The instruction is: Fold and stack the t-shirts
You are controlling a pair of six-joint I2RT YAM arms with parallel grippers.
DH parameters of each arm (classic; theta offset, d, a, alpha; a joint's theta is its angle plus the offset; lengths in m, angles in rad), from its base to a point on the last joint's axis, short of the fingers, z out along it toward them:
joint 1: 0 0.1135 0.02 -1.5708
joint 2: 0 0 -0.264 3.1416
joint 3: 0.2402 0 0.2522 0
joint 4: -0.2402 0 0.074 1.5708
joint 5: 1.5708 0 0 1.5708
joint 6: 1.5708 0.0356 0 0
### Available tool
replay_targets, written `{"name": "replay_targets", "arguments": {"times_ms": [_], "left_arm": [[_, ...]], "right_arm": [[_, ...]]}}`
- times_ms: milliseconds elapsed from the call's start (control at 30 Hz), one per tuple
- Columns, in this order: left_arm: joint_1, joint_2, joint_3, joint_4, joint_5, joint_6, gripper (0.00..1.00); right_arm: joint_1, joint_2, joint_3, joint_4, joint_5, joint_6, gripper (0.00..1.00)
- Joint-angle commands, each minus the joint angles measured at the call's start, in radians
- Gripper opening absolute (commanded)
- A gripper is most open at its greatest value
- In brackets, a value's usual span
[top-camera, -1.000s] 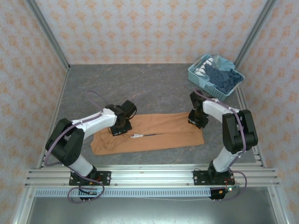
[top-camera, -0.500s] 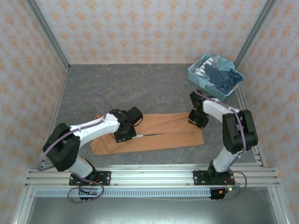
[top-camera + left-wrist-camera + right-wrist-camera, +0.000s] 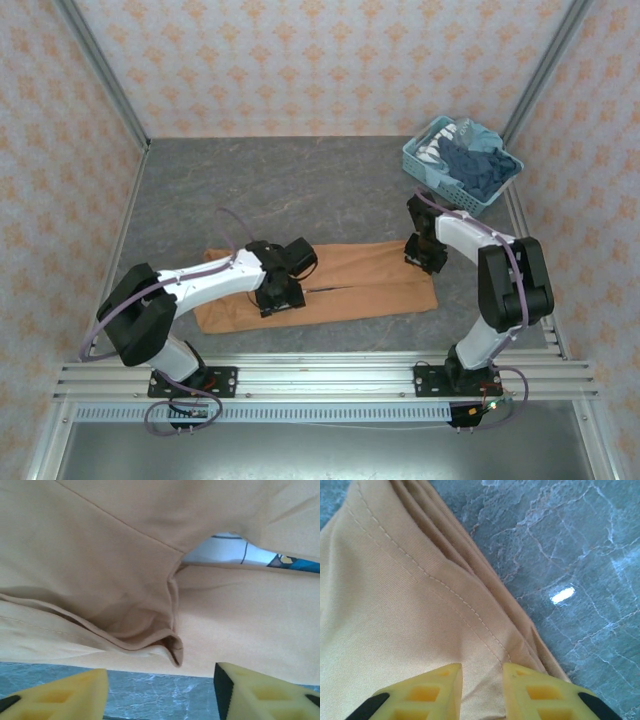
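An orange-tan t-shirt (image 3: 350, 290) lies folded into a long strip across the table's near half. My left gripper (image 3: 281, 299) hangs over the strip's near edge left of centre. In the left wrist view it (image 3: 160, 690) is open, with bare table between the fingers and a folded sleeve edge (image 3: 172, 652) just beyond them; a sliver of white and blue print (image 3: 225, 550) peeks from the fold. My right gripper (image 3: 421, 262) sits at the strip's right end. There its fingers (image 3: 482, 690) are part open over the t-shirt (image 3: 395, 605) near the stitched hem.
A light-blue lattice basket (image 3: 425, 170) stands at the back right corner, holding dark blue and pale t-shirts (image 3: 480, 168). Patterned walls with metal posts enclose the table. Dark marbled tabletop (image 3: 280, 190) lies beyond the shirt.
My left arm has slid right along the shirt's near edge, and its gripper has opened, letting go of the cloth. The right gripper has stayed put.
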Motion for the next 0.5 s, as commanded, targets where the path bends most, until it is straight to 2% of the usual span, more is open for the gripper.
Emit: {"name": "replay_targets", "arguments": {"times_ms": [0, 133, 200, 267, 367, 467], "left_arm": [[0.099, -0.089, 0.023, -0.097, -0.073, 0.029, 0.61], [0.328, -0.121, 0.028, -0.090, -0.109, 0.104, 0.62], [0.459, -0.101, 0.036, -0.043, -0.097, 0.144, 0.62], [0.553, -0.058, 0.055, 0.021, -0.077, 0.165, 0.60], [0.643, 0.055, 0.115, 0.083, -0.045, 0.188, 0.54], [0.687, 0.176, 0.187, 0.072, -0.074, 0.220, 0.49]], "right_arm": [[0.003, -0.053, -0.007, -0.028, 0.032, -0.025, 0.29], [0.007, -0.091, -0.008, 0.008, 0.004, -0.051, 0.35], [0.008, -0.098, -0.005, 0.033, -0.015, -0.064, 0.38], [0.008, -0.095, 0.001, 0.061, -0.030, -0.073, 0.39], [0.009, -0.055, 0.035, 0.078, -0.055, -0.070, 0.37], [0.004, -0.004, 0.066, 0.067, -0.024, -0.057, 0.36]]}}
